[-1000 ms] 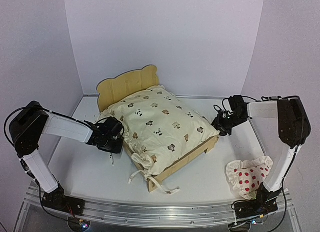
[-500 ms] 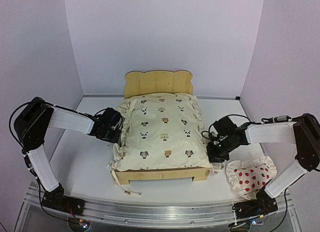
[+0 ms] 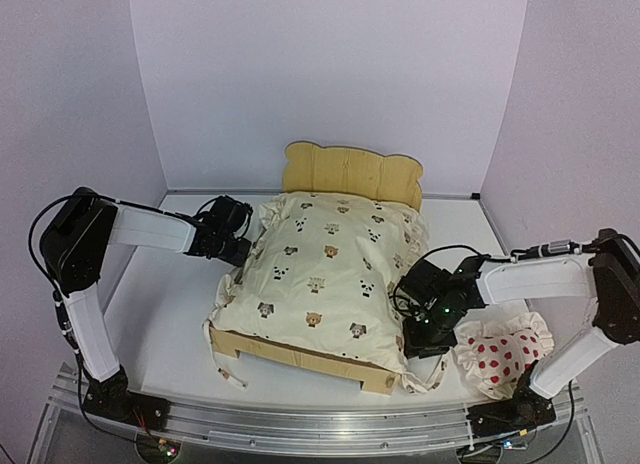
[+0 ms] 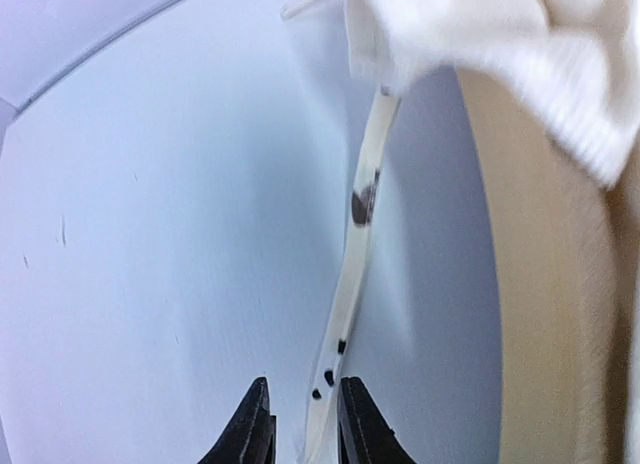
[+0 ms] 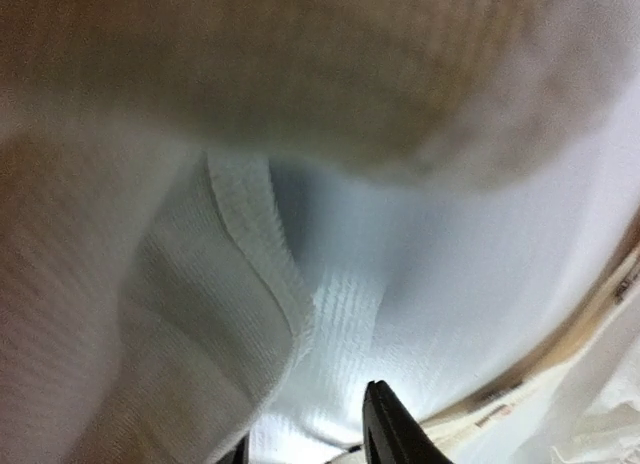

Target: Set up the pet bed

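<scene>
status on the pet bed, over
left claw open at a loose tie strap. right claw pressed into cover, grip unclear. bed dressed, sits skewed. pillow off it, on table.

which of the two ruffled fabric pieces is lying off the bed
The white pillow with red dots: it sits on the table at the front right, while the cream animal-print cover lies spread over the pet bed.

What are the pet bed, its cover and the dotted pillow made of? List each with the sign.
Pet bed: seemingly plywood, unpainted and matte; pale flat cut panels.
Cover: soft cream fabric, likely cotton; wrinkles, fine ribbed weave up close.
Pillow: similar white cloth with red dots; limp ruffled edge.
</scene>
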{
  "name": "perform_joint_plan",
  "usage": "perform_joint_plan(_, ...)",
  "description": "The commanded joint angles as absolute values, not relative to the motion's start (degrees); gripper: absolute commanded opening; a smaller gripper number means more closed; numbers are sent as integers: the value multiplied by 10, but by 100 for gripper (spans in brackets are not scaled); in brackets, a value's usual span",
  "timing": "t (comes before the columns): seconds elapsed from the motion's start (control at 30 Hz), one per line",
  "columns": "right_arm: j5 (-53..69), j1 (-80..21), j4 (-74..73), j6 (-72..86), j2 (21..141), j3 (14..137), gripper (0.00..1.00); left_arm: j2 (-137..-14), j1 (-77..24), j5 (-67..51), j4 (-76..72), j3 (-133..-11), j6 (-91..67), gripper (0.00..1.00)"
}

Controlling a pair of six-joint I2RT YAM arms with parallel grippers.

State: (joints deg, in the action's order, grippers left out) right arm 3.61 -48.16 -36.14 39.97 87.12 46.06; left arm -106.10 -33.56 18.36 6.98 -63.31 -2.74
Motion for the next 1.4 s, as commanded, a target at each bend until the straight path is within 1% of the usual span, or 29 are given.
perform_joint_plan(0.0,-21,-513,-349,248,786,544,49,-1044,-361,133,28,-668,-26,24)
perform_joint_plan(0.1,-66,-483,-403,221,730,550,58,-1021,-354,151,30,-662,-28,29)
perform_joint_plan(0.23,-79,-417,-424,179,680,575,70,-1000,-352,177,46,-662,-32,35)
perform_joint_plan(0.27,-86,-401,-424,158,676,591,74,-994,-352,184,52,-661,-34,38)
perform_joint_plan(0.3,-95,-390,-424,143,678,606,77,-984,-352,189,56,-660,-37,43)
perform_joint_plan(0.4,-96,-342,-424,93,714,686,85,-958,-352,210,88,-661,-51,59)
perform_joint_plan(0.47,-91,-313,-422,53,758,745,90,-937,-353,219,124,-667,-69,68)
perform_joint_plan(0.5,-86,-302,-420,34,779,785,93,-925,-352,222,142,-674,-83,71)
perform_joint_plan(0.57,-62,-269,-420,0,843,863,96,-905,-353,221,198,-687,-113,72)
perform_joint_plan(0.6,-52,-252,-420,-23,875,895,97,-894,-354,211,226,-690,-131,72)
perform_joint_plan(0.73,28,-179,-421,-48,994,1051,98,-851,-380,173,324,-689,-200,62)
perform_joint_plan(0.83,97,-145,-421,-57,1085,1158,98,-823,-447,187,393,-690,-247,58)
perform_joint_plan(0.97,193,-119,-423,-76,1189,1270,98,-797,-533,126,434,-691,-298,46)
perform_joint_plan(1.07,270,-104,-424,-85,1238,1314,98,-790,-587,79,461,-694,-329,38)
perform_joint_plan(1.2,370,-95,-424,-91,1271,1333,94,-797,-646,39,481,-687,-346,32)
perform_joint_plan(1.27,388,-95,-424,-97,1279,1333,90,-804,-660,16,475,-671,-344,29)
perform_joint_plan(1.37,390,-95,-422,-102,1292,1333,79,-823,-677,-26,447,-646,-334,24)
